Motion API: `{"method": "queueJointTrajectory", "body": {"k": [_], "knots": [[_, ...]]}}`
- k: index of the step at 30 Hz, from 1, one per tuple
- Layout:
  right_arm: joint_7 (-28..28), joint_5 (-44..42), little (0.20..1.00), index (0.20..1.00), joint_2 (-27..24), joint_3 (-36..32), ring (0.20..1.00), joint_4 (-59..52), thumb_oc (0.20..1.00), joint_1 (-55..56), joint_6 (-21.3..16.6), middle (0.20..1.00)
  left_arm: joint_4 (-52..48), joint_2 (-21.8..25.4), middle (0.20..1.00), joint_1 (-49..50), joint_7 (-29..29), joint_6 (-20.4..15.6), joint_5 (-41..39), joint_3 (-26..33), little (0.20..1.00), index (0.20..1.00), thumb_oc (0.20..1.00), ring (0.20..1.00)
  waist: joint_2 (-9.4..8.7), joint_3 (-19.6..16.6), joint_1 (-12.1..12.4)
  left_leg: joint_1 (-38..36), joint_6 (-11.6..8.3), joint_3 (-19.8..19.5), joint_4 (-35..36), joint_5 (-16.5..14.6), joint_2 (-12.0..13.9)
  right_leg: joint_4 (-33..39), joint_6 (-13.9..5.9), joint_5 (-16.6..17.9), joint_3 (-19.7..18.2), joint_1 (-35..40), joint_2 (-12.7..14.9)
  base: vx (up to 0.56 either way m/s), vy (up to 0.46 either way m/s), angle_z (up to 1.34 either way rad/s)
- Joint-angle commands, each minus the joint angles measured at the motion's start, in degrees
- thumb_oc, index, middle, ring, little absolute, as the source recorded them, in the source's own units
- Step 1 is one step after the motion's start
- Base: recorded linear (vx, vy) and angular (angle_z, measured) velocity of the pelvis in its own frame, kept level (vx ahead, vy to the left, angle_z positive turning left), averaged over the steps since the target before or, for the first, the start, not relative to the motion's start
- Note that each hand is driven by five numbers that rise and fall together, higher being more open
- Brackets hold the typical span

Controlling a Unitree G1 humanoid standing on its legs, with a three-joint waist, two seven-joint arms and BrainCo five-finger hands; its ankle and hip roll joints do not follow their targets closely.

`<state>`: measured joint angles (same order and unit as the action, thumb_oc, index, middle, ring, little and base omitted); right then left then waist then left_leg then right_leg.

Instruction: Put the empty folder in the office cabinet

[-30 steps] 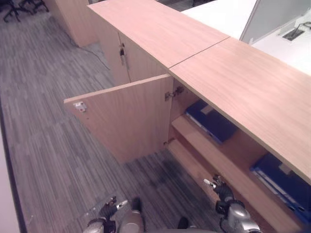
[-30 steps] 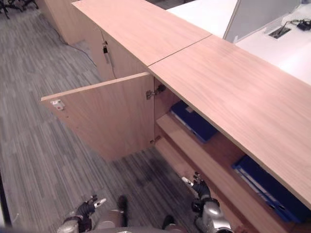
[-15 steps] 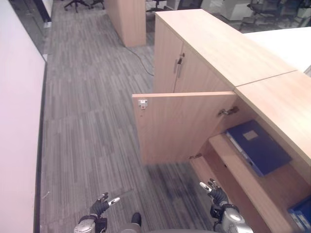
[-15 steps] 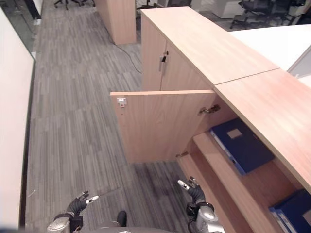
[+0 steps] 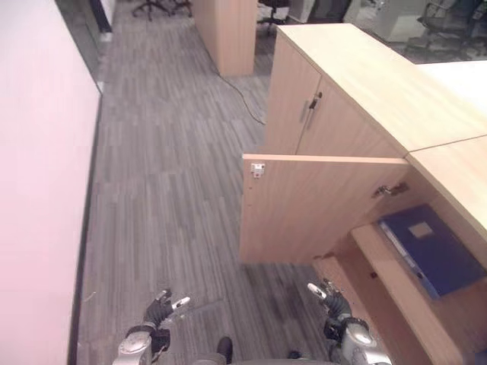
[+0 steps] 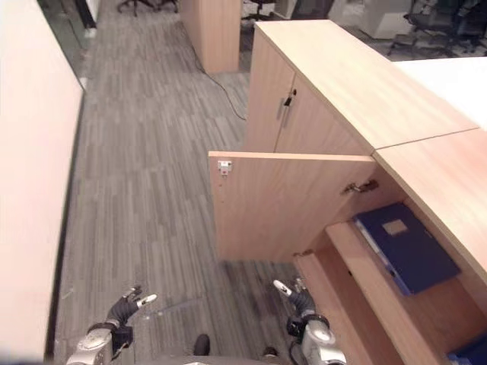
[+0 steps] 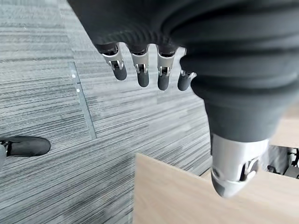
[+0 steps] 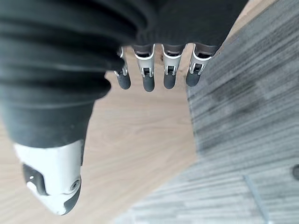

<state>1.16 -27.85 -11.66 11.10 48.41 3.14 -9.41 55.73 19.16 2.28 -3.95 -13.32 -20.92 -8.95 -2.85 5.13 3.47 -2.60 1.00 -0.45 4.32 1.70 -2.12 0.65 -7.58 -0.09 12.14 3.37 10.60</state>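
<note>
Below us, we see the wooden office cabinet (image 5: 358,84) with one door (image 5: 312,209) swung wide open over the grey carpet floor (image 5: 167,167). On the upper shelf (image 6: 373,262) inside lies a blue folder (image 6: 403,247), flat, with a pale label on its cover; a second blue thing peeks out at the lower corner. Our left hand (image 5: 156,313) hangs low above the carpet, fingers straight and holding nothing. Our right hand (image 5: 333,306) hovers near the cabinet's bottom edge, fingers also relaxed and empty, well apart from the folder.
</note>
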Motion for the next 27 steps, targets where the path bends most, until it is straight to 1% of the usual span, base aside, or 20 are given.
{"method": "queueJointTrajectory", "body": {"k": [1, 5, 8, 9, 11, 12, 13, 14, 15, 18, 19, 27], "knots": [[-0.21, 0.09, 1.000, 1.000, -1.94, -0.14, 1.000, -2.20, 1.000, -0.83, -2.05, 1.000, -1.69, 0.45, 1.000, -3.68, 0.30, -2.99, 0.43, -0.01, 1.000, 1.000, 1.000, 1.000, -0.18, -0.51, -0.62, 0.36, -3.20, 3.29, -4.64, -5.05, 3.73, -3.58, -3.16, -1.38, 0.20, 1.06, 1.06, 0.10, -0.015, -0.15], [-0.04, -0.03, 1.000, 1.000, -2.20, -0.90, 1.000, -2.56, 1.000, 0.27, -2.04, 1.000, -6.29, 0.63, 1.000, -4.80, 0.71, -3.55, -0.85, -0.06, 1.000, 1.000, 1.000, 1.000, 0.04, -1.43, -1.74, -1.58, -3.38, 3.97, -3.30, -5.06, 3.96, -2.41, -3.25, -1.25, 0.21, 2.12, 1.09, 0.04, -0.008, -0.04], [-0.30, 0.25, 1.000, 1.000, -2.29, -0.66, 1.000, -2.07, 1.000, 0.75, -1.89, 1.000, -7.27, 1.26, 1.000, -7.24, 0.96, -3.88, -2.36, 0.27, 1.000, 1.000, 1.000, 1.000, 0.23, -2.07, -2.81, -2.89, -3.57, 4.72, -2.34, -5.01, 4.04, -1.81, -3.33, -1.06, -0.15, 2.52, 0.94, 0.03, -0.012, -0.13], [-0.29, 0.25, 1.000, 1.000, -2.28, -0.66, 1.000, -2.07, 1.000, 0.74, -1.89, 1.000, -7.25, 1.27, 1.000, -7.26, 0.95, -3.89, -2.37, 0.27, 1.000, 1.000, 1.000, 1.000, 0.23, -2.03, -2.78, -2.95, -3.58, 4.74, -2.30, -5.00, 4.04, -1.79, -3.33, -1.05, -0.17, 2.55, 0.94, 0.03, -0.019, -0.11], [-0.57, 0.54, 1.000, 1.000, -2.36, 0.11, 1.000, -2.62, 1.000, 1.44, -1.73, 1.000, -7.54, 2.70, 1.000, -11.35, 1.36, -3.99, -3.54, 0.04, 1.000, 1.000, 1.000, 1.000, 0.48, -2.64, -4.06, -4.11, -3.78, 5.70, -1.64, -4.90, 4.35, -1.43, -3.34, -0.90, -0.76, 2.89, 0.81, 0.03, -0.020, -0.11], [-0.57, 0.54, 1.000, 1.000, -2.36, 0.11, 1.000, -2.62, 1.000, 1.43, -1.73, 1.000, -7.54, 2.70, 1.000, -11.36, 1.35, -3.99, -3.54, 0.04, 1.000, 1.000, 1.000, 1.000, 0.48, -2.63, -4.05, -4.13, -3.78, 5.70, -1.63, -4.90, 4.35, -1.43, -3.34, -0.90, -0.76, 2.90, 0.81, 0.02, -0.014, -0.17], [-0.75, 0.66, 1.000, 1.000, -2.43, 0.49, 1.000, -2.78, 1.000, 1.72, -1.64, 1.000, -7.34, 3.32, 1.000, -13.18, 1.51, -3.99, -3.86, -0.13, 1.000, 1.000, 1.000, 1.000, 0.56, -2.80, -4.61, -4.49, -3.88, 6.00, -1.38, -4.82, 4.48, -1.26, -3.35, -0.78, -1.01, 2.97, 0.78, 0.03, -0.026, -0.31], [-1.41, 0.92, 1.000, 1.000, -2.65, 1.61, 1.000, -3.60, 1.000, 2.69, -1.60, 1.000, -6.75, 5.88, 1.000, -18.48, 2.15, -3.99, -3.99, -1.00, 1.000, 1.000, 1.000, 1.000, 0.83, -3.32, -5.98, -5.39, -4.19, 7.01, -0.68, -4.69, 4.78, -0.81, -3.43, -0.37, -1.55, 3.06, 0.75, 0.03, -0.027, -0.26], [-1.40, 0.92, 1.000, 1.000, -2.63, 1.59, 1.000, -3.62, 1.000, 2.67, -1.59, 1.000, -6.67, 5.90, 1.000, -18.56, 2.13, -4.02, -4.01, -1.02, 1.000, 1.000, 1.000, 1.000, 0.82, -3.27, -5.96, -5.42, -4.19, 7.02, -0.67, -4.70, 4.79, -0.80, -3.43, -0.37, -1.56, 3.08, 0.74, 0.03, -0.028, -0.20], [-1.88, 1.01, 1.000, 1.000, -2.99, 2.93, 1.000, -3.36, 1.000, 2.57, -1.61, 1.000, -3.73, 8.42, 1.000, -26.63, 3.08, -3.91, -4.66, -2.24, 1.000, 1.000, 1.000, 1.000, 1.16, -3.76, -7.64, -5.71, -4.54, 8.12, -0.25, -4.43, 5.04, -0.01, -3.76, 0.47, -2.35, 2.68, 0.58, 0.01, -0.029, -0.20], [-1.88, 1.01, 1.000, 1.000, -2.97, 2.91, 1.000, -3.35, 1.000, 2.52, -1.61, 1.000, -3.62, 8.43, 1.000, -26.75, 3.05, -3.95, -4.68, -2.27, 1.000, 1.000, 1.000, 1.000, 1.15, -3.71, -7.60, -5.71, -4.54, 8.14, -0.25, -4.43, 5.04, 0.00, -3.76, 0.49, -2.37, 2.67, 0.58, 0.00, -0.012, -0.13], [-2.69, 0.94, 1.000, 1.000, -3.68, 4.76, 1.000, -3.62, 1.000, 2.61, -1.46, 1.000, 3.32, 10.08, 1.000, -38.30, 3.68, -3.77, -8.30, -2.47, 1.000, 1.000, 1.000, 1.000, 1.46, -4.22, -10.59, -6.21, -4.98, 11.20, 0.68, -4.18, 5.55, 1.60, -4.66, 2.24, -4.18, 1.65, 0.37, 0.01, -0.005, -0.20]]}}
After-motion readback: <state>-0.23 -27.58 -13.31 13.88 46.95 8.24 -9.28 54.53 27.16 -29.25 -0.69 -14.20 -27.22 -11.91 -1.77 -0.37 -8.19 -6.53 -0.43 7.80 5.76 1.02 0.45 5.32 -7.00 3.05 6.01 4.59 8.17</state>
